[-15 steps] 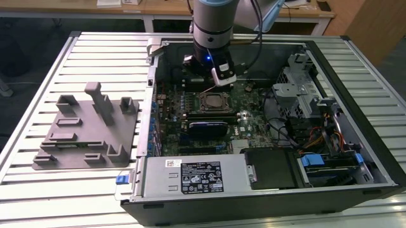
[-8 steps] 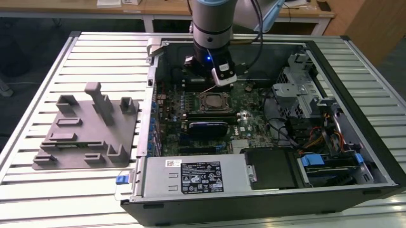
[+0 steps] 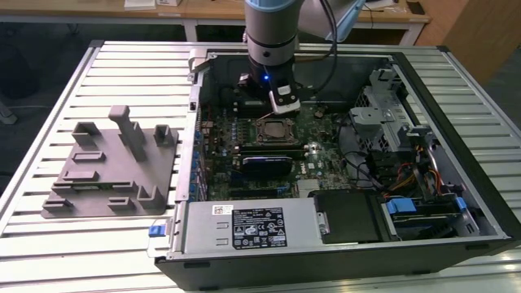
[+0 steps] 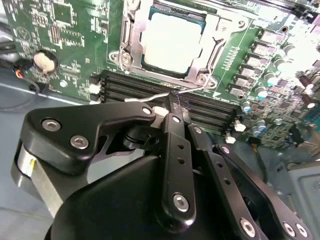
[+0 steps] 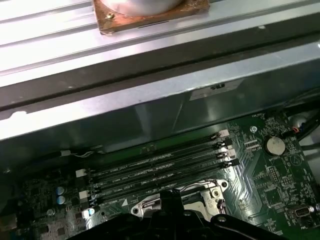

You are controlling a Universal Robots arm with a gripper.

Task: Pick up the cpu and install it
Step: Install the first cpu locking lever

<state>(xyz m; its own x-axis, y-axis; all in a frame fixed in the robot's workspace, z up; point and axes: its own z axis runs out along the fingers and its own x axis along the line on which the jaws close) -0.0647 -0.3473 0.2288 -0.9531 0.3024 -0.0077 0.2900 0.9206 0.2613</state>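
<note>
The cpu (image 4: 172, 42), a flat square chip with a bright silver top, lies in the motherboard socket (image 4: 131, 37) with the metal frame down around its edges. In the exterior view the cpu (image 3: 273, 129) sits in the middle of the open computer case, just in front of the arm. My gripper (image 4: 173, 101) is shut, its black fingertips together on the thin wire socket lever (image 4: 147, 98) beside the memory slots (image 4: 210, 107). It holds nothing else. In the exterior view the gripper (image 3: 284, 108) hangs just behind the socket.
A grey plastic fixture block (image 3: 114, 165) lies on the slatted table (image 3: 49, 244) at the exterior view's left. Inside the case (image 3: 199, 79) are a power supply (image 3: 244, 226) at the front and a drive cage (image 3: 391, 122) with cables at the right. A copper-edged metal part (image 5: 150, 12) rests beyond the case wall.
</note>
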